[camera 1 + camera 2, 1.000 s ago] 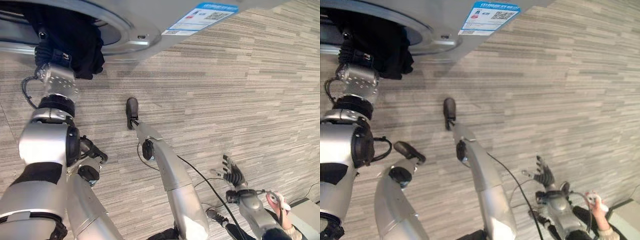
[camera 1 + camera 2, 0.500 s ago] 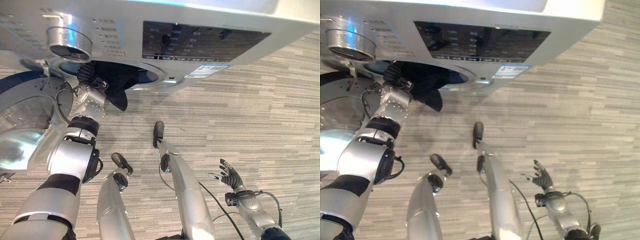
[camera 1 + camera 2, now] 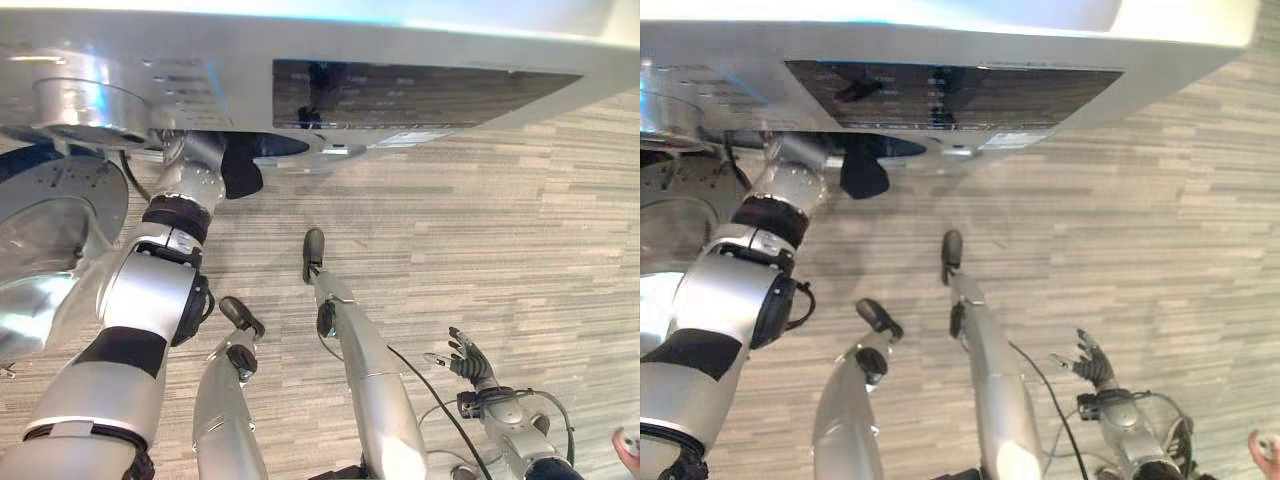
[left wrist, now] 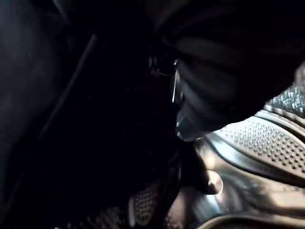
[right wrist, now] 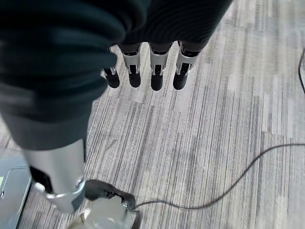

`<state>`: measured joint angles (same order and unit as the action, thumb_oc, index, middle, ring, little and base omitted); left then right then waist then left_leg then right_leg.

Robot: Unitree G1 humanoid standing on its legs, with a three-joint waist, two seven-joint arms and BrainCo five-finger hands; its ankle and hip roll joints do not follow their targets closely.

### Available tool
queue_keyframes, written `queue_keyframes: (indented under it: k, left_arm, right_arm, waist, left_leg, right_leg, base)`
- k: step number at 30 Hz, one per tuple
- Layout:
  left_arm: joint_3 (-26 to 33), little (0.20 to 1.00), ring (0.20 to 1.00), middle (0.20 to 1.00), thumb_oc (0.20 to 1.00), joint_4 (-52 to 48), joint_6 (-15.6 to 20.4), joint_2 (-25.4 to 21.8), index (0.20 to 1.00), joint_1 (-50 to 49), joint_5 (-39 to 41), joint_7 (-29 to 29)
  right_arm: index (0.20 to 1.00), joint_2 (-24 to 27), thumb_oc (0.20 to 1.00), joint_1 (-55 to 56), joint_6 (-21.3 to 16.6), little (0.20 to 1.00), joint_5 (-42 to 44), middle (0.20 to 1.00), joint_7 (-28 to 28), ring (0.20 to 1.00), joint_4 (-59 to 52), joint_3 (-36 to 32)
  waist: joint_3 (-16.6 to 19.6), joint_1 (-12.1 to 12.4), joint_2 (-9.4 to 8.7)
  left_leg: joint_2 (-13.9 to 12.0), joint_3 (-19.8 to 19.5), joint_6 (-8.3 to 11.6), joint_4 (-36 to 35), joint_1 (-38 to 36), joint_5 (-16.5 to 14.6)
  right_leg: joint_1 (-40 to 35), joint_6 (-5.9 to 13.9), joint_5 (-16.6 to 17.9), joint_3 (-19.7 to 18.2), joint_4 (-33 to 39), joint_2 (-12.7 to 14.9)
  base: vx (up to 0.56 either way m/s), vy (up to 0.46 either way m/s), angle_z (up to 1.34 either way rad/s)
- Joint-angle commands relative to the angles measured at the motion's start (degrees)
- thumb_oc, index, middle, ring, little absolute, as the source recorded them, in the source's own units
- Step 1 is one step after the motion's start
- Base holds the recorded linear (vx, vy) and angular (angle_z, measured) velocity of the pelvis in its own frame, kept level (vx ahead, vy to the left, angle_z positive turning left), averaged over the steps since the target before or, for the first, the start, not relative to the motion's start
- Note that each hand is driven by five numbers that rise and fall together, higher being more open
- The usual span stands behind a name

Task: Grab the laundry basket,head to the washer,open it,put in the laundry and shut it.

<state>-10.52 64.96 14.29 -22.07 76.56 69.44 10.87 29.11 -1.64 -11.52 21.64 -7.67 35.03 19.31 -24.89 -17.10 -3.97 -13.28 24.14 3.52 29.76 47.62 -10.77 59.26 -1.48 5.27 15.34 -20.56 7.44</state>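
The left arm reaches up into the round opening of the washer (image 3: 420, 70), and past the wrist the left hand (image 4: 178, 90) is lost among dark laundry (image 3: 240, 168) inside the drum (image 4: 257, 143). In the left wrist view dark cloth lies all around the hand, with the drum's shiny dimpled metal wall just beyond it; whether the fingers are curled on the cloth or straight cannot be told. A fold of the dark laundry hangs out over the lower lip of the opening, just beside the left wrist. The washer's door (image 3: 55, 225) stands swung open to the outer side of the left arm, its glass bowl and metal rim facing up. Above the opening, the washer's dark control panel (image 3: 400, 95) runs across the front, and a large silver dial (image 3: 85, 100) sits above the left forearm.

The right hand (image 3: 468, 358) hangs low at the robot's right side, well apart from the washer, over the striped grey floor (image 3: 520, 230). Its fingers (image 5: 155, 67) are straight and spread, holding nothing.
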Motion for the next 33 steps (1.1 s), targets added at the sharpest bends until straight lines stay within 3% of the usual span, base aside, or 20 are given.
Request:
queue_keyframes:
  k: [1,6,15,16,17,18,20,23,24,27,33]
  left_arm:
    - [5.04,0.2,0.2,0.2,0.2,4.89,0.32,-2.36,0.2,-2.79,-2.37,2.81]
    - [4.23,0.2,0.2,0.2,0.2,7.81,-0.29,-8.81,0.2,3.31,-2.2,3.8]
    - [-3.05,0.2,0.2,0.2,0.2,0.79,7.48,-14.79,0.2,18.03,2.72,8.58]
    - [-4.73,0.288,0.288,0.288,0.288,-2.11,9.23,-14.46,0.288,19.12,3.23,9.11]
    - [-4.7,0.47,0.47,0.47,0.47,-2.15,9.25,-14.4,0.47,19.03,3.26,9.12]
    - [-4.5,1.0,1.0,1.0,1.0,-1.87,9.36,-14.34,1.0,18.54,2.89,9.67]
    - [-4.83,1.0,1.0,1.0,1.0,-0.7,8.68,-14.39,1.0,18.18,0.56,10.82]
    - [-8.36,1.0,1.0,1.0,1.0,4.73,1.56,-14.81,1.0,15.53,-8.4,8.97]
    - [-14.81,1.0,1.0,1.0,1.0,10.98,-5.56,-17.4,1.0,13.5,-23.56,5.41]
    - [-16.86,1.0,1.0,1.0,1.0,13.15,-7.29,-17.3,1.0,11.43,-32.26,5.41]
    - [-16.1,1.0,1.0,1.0,1.0,12.66,-7.2,-15.03,1.0,8.41,-38.54,7.03]
  right_arm:
    - [1.0,3.32,1.0,3.06,-0.97,1.0,-0.49,1.0,-1.79,1.0,-2.26,0.22]
    - [1.0,4.6,1.0,4.69,-1.64,1.0,1.28,1.0,-1.89,1.0,-2.73,-1.83]
    - [1.0,5.71,1.0,7.38,-2.65,1.0,3.61,1.0,-3.19,1.0,-2.81,-6.39]
    - [1.0,5.66,1.0,8.36,-2.72,1.0,3.94,1.0,-3.27,1.0,-4.41,-7.17]
    - [1.0,5.69,1.0,8.52,-2.7,1.0,3.96,1.0,-3.28,1.0,-4.51,-7.24]
    - [1.0,5.84,1.0,8.8,-2.69,1.0,3.84,1.0,-3.36,1.0,-5.06,-7.26]
    - [1.0,6.03,1.0,8.77,-2.69,1.0,3.31,1.0,-3.82,1.0,-5.69,-7.0]
    - [1.0,6.55,1.0,8.08,-2.96,1.0,3.1,1.0,-3.76,1.0,-6.77,-6.48]
    - [1.0,7.91,1.0,8.19,-3.25,1.0,3.01,1.0,-3.13,1.0,-6.77,-6.51]
    - [1.0,7.6,1.0,7.92,-3.73,1.0,3.45,1.0,-1.8,1.0,-5.67,-6.25]
    - [1.0,7.37,1.0,8.15,-4.82,1.0,3.46,1.0,-0.61,1.0,-5.93,-4.86]
  waist:
    - [0.87,-1.33,-0.71]
    - [2.55,-2.72,-0.93]
    - [4.75,-2.47,-1.59]
    - [4.44,-2.0,-1.46]
    - [4.49,-1.98,-1.35]
    - [4.38,-1.78,-1.14]
    - [4.15,-1.55,-0.69]
    - [3.59,-1.64,-0.34]
    - [3.22,-1.67,-0.29]
    - [2.72,-1.62,-0.55]
    - [2.41,-2.0,-1.0]
  left_leg:
    - [-5.09,-4.93,2.79,7.58,3.84,0.69]
    - [-7.39,-5.86,3.51,11.17,6.8,0.28]
    - [-10.89,-9.25,3.99,20.48,12.59,-0.12]
    - [-11.2,-10.49,3.5,22.89,14.59,-0.9]
    - [-11.22,-10.6,3.47,23.02,14.74,-0.97]
    - [-11.11,-10.75,3.29,23.25,14.98,-1.17]
    - [-10.77,-10.93,3.02,23.36,15.49,-1.44]
    - [-10.07,-11.16,2.51,23.61,16.2,-1.93]
    - [-9.72,-10.81,2.21,23.58,16.22,-2.41]
    - [-8.84,-10.63,1.57,23.13,16.7,-2.61]
    - [-7.25,-9.77,1.03,20.5,15.37,-2.56]
  right_leg:
    - [-0.49,6.97,-2.3,0.54,-0.48,-0.35]
    - [1.93,6.33,-2.63,0.35,-0.67,-2.31]
    - [5.09,5.22,-4.17,0.97,-3.96,-5.7]
    - [6.25,4.94,-4.45,1.52,-5.44,-5.79]
    - [6.33,4.94,-4.51,1.6,-5.56,-5.76]
    - [6.61,4.89,-4.51,1.77,-5.79,-5.61]
    - [7.15,4.83,-4.41,1.84,-6.15,-5.33]
    - [7.68,4.75,-3.92,1.73,-6.34,-4.75]
    - [7.74,4.83,-3.42,1.59,-5.98,-4.65]
    - [7.83,4.98,-2.32,1.22,-4.99,-4.19]
    - [6.86,5.51,-1.17,0.22,-3.6,-3.23]
  base:
    - [0.06,-0.027,-0.19]
    - [0.07,-0.079,-0.19]
    - [0.03,-0.072,-0.09]
    - [0.01,-0.06,-0.08]
    - [0.0,-0.051,-0.04]
    - [0.0,0.0,0.0]
    - [-0.02,0.023,0.02]
    - [-0.05,0.064,0.06]
    - [-0.08,0.088,0.07]
    - [-0.07,0.065,0.07]
    - [-0.04,0.043,0.08]
